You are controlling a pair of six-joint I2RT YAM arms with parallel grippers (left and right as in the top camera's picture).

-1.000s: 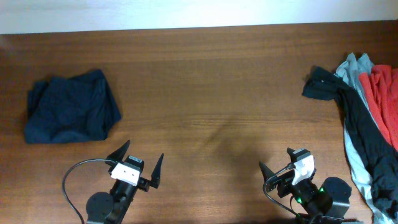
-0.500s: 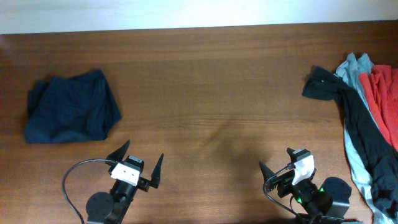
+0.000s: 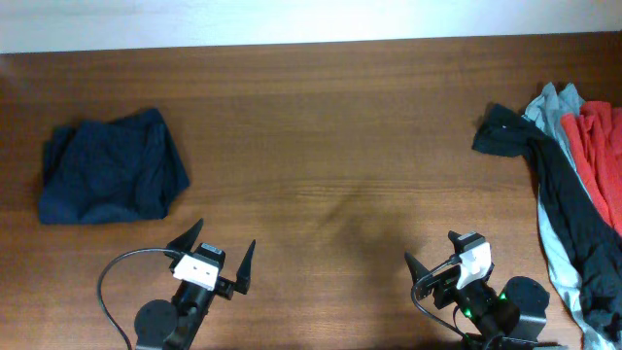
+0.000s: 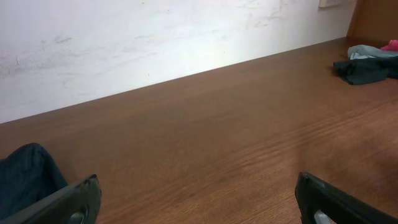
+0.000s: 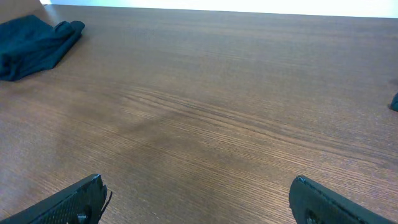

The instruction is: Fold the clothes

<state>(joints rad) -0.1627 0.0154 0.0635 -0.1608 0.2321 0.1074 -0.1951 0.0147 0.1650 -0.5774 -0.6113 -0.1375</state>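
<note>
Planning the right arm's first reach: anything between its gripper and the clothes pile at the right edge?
Nothing visible. Only bare wooden table lies between the open right gripper and the clothes pile.

Brown table (image 3: 330, 126) w/ white wall (image 4: 124, 43)

Left arm (image 3: 185, 301): low at the near side, folded back over its base. Left gripper (image 3: 226, 233): level, facing the far side, fingers (image 4: 71, 200) spread wide, nothing between them. Right arm (image 3: 486, 301): likewise low and folded at the near side. Right gripper (image 5: 196, 185): level, facing forward, fingers (image 5: 323, 202) wide apart, holding nothing.
</note>
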